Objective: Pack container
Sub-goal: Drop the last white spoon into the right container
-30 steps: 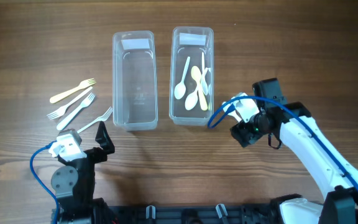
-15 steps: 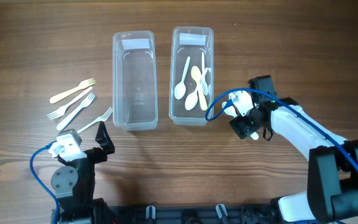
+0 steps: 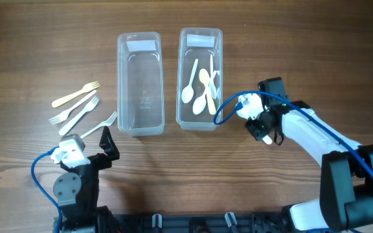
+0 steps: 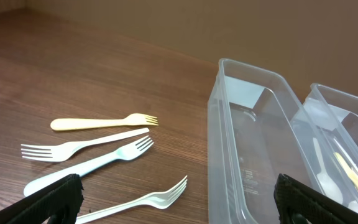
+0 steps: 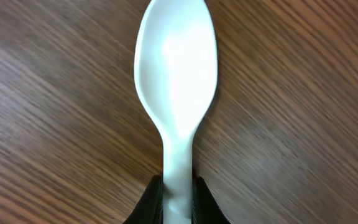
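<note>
Two clear containers stand side by side: the left one [image 3: 139, 83] [image 4: 247, 149] holds nothing, and the right one [image 3: 200, 77] has several white and cream spoons [image 3: 199, 87] in it. Several plastic forks [image 3: 76, 107] [image 4: 89, 146] lie on the wood left of the containers. My right gripper [image 3: 259, 129] [image 5: 178, 186] is down at the table to the right of the spoon container, shut on the handle of a white spoon [image 5: 176, 81] whose bowl points away from it. My left gripper [image 3: 86, 145] [image 4: 178, 202] stands wide open in front of the forks, holding nothing.
The wooden table [image 3: 303, 52] carries all of this. A blue cable [image 3: 228, 110] loops from the right arm close to the spoon container's near corner. The nearest fork [image 4: 135, 202] lies just ahead of my left fingers, close to the left container's wall.
My right arm came down to the table, then its jaws closed on the white spoon's handle. The left arm, forks and containers stayed put.
</note>
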